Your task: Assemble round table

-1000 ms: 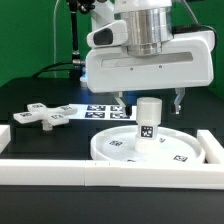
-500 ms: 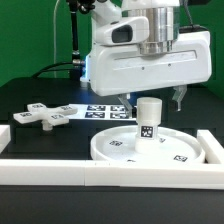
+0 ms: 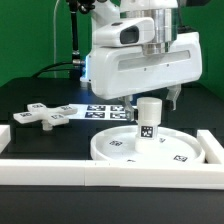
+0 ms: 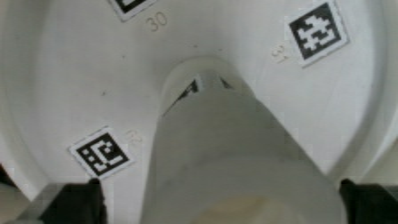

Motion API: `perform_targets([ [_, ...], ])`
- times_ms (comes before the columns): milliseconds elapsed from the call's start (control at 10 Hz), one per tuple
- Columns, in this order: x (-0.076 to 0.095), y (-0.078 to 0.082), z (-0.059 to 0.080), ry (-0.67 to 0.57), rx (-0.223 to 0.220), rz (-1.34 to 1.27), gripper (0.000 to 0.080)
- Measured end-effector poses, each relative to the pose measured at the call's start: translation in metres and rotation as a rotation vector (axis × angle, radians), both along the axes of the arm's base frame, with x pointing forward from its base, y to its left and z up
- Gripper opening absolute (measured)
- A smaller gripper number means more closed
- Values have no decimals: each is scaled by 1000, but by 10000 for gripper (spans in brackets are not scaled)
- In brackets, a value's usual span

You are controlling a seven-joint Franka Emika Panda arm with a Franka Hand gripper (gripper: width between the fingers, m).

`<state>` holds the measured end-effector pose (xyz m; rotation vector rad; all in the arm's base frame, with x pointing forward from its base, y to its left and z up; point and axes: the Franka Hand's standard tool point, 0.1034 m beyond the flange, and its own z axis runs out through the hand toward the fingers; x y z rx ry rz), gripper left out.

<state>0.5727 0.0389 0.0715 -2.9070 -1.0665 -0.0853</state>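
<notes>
White hard plastic is what I am handling here: the leg (image 3: 148, 118) is standing upright in the hub of the disc (image 3: 115, 150), which is lying flat on the black table (image 3: 40, 140) just behind the near rail (image 3: 90, 172). I am judging the leg to be light and stiff, with smooth and probably slippery walls. I am therefore planning to take it squarely on its round sides, a little below the top, so that it is not tipping or skating out of the pads. The gripper (image 3: 151, 100) is hanging over it with the jaws spread wide, one finger on each side of the leg's top and a gap showing on both. The foot (image 3: 45, 115) is lying well apart at the exterior view's left, and the marker board (image 3: 100, 108) is lying just beyond the disc. The exterior view is giving me height and the foot's place. The wrist view is showing neither, but it is showing the leg blurred between the dark fingertips (image 4: 71, 197), roughly centred. Neither view is telling me how firmly the leg is seated.
</notes>
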Motion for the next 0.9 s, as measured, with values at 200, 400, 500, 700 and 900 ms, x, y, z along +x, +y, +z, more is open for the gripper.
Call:
perform_targets([
  [200, 1, 1, 1, -5, -45, 205, 649],
  [400, 0, 3, 0, -2, -83, 388, 649],
  [500, -1, 3, 0, -2, -102, 489, 649],
  [700, -2, 2, -2, 4, -129, 628, 649],
  [900, -2, 0, -2, 6, -142, 739, 649],
])
